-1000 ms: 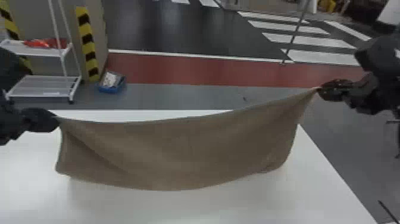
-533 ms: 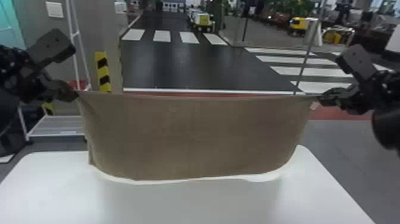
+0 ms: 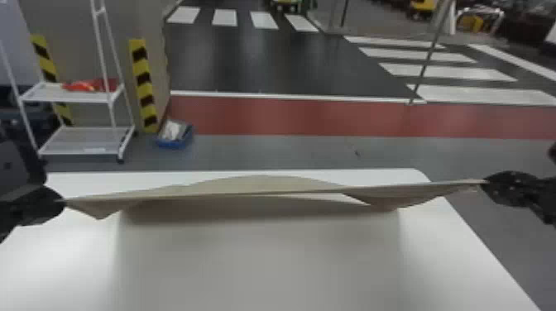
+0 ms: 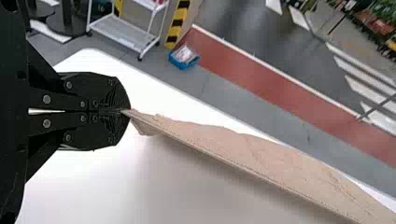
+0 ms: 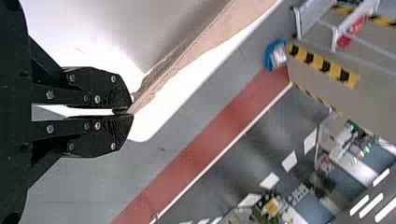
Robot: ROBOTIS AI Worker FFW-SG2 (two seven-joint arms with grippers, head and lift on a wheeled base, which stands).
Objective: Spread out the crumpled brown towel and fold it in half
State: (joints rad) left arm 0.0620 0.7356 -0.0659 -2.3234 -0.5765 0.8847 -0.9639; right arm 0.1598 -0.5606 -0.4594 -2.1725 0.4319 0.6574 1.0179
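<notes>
The brown towel (image 3: 256, 186) is stretched between both grippers above the white table, its near edge taut and its far part billowing away toward the back. In the head view my left gripper (image 3: 62, 202) holds one corner at the left, and my right gripper (image 3: 486, 182) holds another at the right. Seen from the left wrist, the left gripper (image 4: 125, 111) is shut on the towel's corner (image 4: 149, 122). From the right wrist, the right gripper (image 5: 128, 112) pinches the towel (image 5: 187, 56) at its fingertips. The towel's underside is mostly hidden.
The white table (image 3: 264, 264) lies beneath, with the towel's shadow across it. Beyond its far edge stand a white shelf rack (image 3: 70, 97) at the left and a blue box (image 3: 176, 134) on the floor. A thin pole (image 3: 428, 53) rises at the back right.
The towel hung upright and wide half a second ago; now it has swung away and lies nearly edge-on, lower in the head view. That view has also tilted down again.
</notes>
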